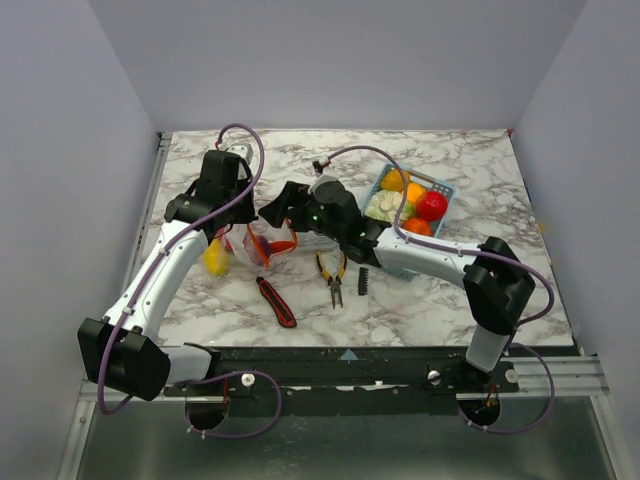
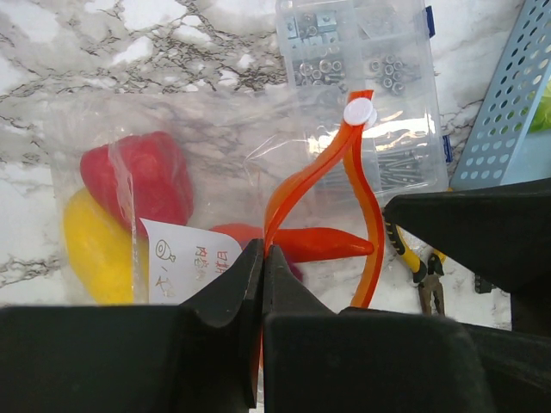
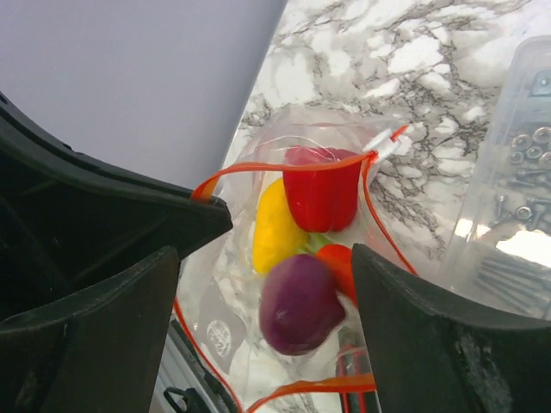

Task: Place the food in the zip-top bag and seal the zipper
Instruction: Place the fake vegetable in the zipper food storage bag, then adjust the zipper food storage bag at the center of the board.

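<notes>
Left claw (image 2: 263, 258) pinched shut on zipper (image 2: 297, 185); right claw (image 3: 267, 258) wide open, empty, over zip-top bag (image 3: 224, 288) mouth.

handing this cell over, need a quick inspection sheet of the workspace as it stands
surface: marble-pattern table
job's things: zip-top bag open, zipper unsealed; red pepper, yellow piece, purple piece inside; more food in blue basket
clutter: pliers, utility knife, compartment box beside the bag
grippers: left gripper shut on zipper; right gripper open over bag mouth
cables: purple cables loop off both arms
surroundings: plain grey walls
</notes>
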`<state>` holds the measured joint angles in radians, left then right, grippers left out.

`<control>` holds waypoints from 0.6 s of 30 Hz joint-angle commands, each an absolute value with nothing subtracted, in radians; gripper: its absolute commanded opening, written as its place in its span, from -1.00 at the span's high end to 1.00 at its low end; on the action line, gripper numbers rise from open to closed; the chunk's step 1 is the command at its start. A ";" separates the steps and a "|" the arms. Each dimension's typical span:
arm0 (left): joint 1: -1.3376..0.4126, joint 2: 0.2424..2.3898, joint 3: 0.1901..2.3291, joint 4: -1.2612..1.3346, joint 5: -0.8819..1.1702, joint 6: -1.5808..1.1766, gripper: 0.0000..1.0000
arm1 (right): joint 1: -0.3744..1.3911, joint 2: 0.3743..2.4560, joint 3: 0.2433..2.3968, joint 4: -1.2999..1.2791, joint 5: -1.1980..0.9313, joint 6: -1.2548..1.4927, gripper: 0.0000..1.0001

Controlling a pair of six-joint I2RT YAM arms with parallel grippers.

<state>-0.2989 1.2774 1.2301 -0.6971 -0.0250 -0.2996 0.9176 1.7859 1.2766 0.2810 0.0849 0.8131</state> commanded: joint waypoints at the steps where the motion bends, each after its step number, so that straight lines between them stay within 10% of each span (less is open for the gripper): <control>1: -0.302 1.263 1.233 -0.699 -0.012 -0.299 1.00 | 0.921 1.771 1.335 0.156 0.153 0.754 -0.66; 18: -0.302 1.252 1.223 -0.690 -0.026 -0.296 1.00 | 0.922 1.817 1.315 0.035 0.223 0.678 -0.06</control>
<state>-0.2989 1.2747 1.2278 -0.6987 -0.0250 -0.2996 0.9173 1.7493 1.2694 0.0998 0.2234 0.7120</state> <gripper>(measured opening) 0.012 0.554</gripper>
